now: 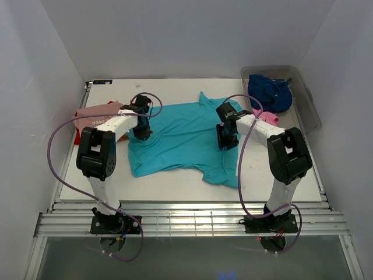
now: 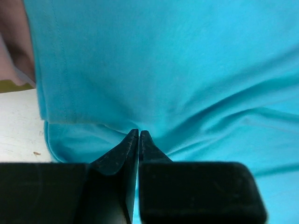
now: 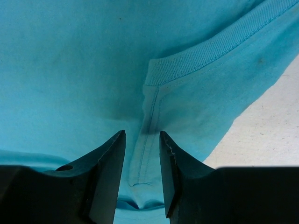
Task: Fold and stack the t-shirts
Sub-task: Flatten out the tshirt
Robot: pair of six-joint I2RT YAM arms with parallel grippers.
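Top cam: high behind arm bases, looks down on whole tabletop (image 1: 163, 188). Wrist cams: v. close, sighting past left end effector (image 2: 138, 133) and right end effector (image 3: 142, 135) onto turquoise t-shirt (image 1: 180, 137), shared w/ top view.

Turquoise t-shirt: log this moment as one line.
shirt: plain turquoise cloth t-shirt, spread on table | left gripper: shut, at shirt's edge | right gripper: open, straddling shoulder seam by collar
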